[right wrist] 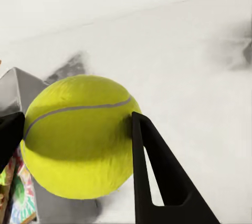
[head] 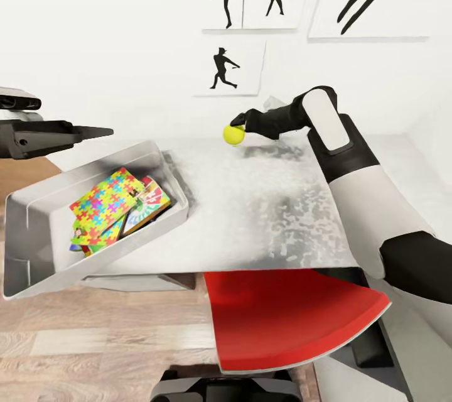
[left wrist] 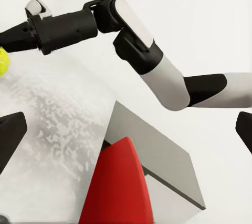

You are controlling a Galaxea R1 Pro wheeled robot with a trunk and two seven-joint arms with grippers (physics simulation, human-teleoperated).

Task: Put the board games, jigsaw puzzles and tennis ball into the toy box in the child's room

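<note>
The right gripper [head: 239, 127] is clamped on the tennis ball [head: 233, 134], one finger [right wrist: 157, 176] pressed on each side, holding it above the far edge of the table [head: 263, 201]. The toy box [head: 37, 226] sits well apart, at the table's left end, tilted, with a jigsaw puzzle [head: 103, 201] and board games [head: 147, 204] already lying inside. To finish well, the arm should probably carry the ball across until it is plainly over the box's open middle, lower it close to the puzzle, and only then release, since a ball dropped from height would likely bounce or roll out. The left gripper [head: 94, 132] hovers above the box with its fingers spread apart, holding nothing. The tabletop is pale mottled grey; a red chair [head: 282, 320] is tucked beneath it. White walls carry black ball-player silhouettes [head: 223, 69], and the floor [head: 94, 339] is wood plank.
</note>
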